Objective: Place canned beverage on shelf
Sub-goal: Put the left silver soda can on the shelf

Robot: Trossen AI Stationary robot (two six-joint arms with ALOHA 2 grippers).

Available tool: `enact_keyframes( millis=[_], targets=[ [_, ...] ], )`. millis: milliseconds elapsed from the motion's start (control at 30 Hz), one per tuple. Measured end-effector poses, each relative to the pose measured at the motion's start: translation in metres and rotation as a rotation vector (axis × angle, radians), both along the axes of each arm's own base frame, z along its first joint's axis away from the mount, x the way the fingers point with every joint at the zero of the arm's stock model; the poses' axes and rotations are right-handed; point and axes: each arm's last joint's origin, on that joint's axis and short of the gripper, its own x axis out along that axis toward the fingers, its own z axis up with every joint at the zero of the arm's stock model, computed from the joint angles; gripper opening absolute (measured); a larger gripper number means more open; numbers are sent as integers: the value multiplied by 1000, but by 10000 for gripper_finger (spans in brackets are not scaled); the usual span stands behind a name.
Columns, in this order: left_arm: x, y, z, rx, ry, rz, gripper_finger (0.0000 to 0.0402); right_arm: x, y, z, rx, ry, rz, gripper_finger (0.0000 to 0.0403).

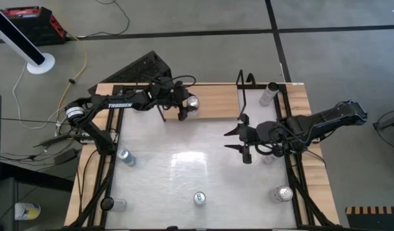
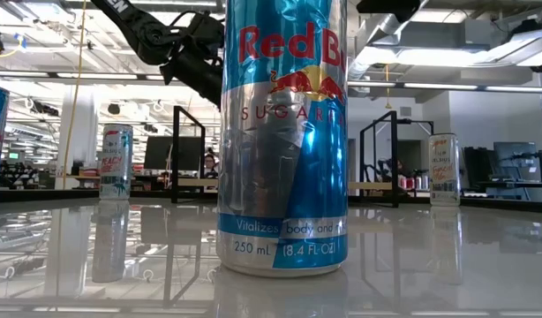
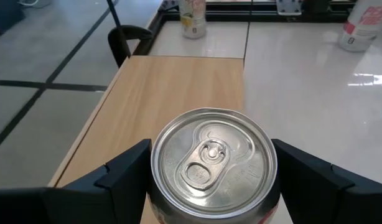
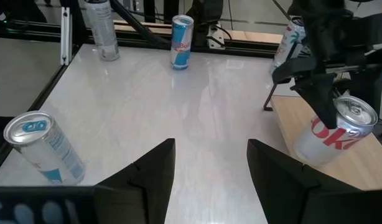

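Can (image 1: 193,102) upright on the shelf (image 1: 216,102), near its left end, between the fingers of the left gripper (image 1: 184,106), which clasp its sides. Right gripper (image 1: 235,139) hovers above the table (image 1: 184,173), fingers parted, empty.

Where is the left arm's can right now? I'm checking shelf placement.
In the high view, the silver can sits on the wooden shelf at the table's far edge, between the left gripper fingers.

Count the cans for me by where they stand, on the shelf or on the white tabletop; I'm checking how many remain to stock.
On the shelf: 1, the can in the left tool
On the white tabletop: 7
Total: 8 cans
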Motion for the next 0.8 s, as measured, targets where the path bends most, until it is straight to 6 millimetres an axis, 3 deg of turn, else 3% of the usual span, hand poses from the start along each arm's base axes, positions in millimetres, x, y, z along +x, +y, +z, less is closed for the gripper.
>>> enact_keyframes(
  millis=[133,333,500,633,800],
  targets=[
    [-1,1,-1,-7,11,9,273,0,0,0,0,2,0,224],
    [-1,1,0,-22,-7,21,358,0,0,-1,0,7,-1,224],
    [-2,1,4,-28,-15,33,379,1,-5,-1,6,5,-23,224],
    [-9,-3,26,-1,-66,37,381,12,-17,-6,4,12,-83,223],
    [-32,-18,81,37,-228,48,383,43,-46,-27,5,44,-166,213]
  ],
)
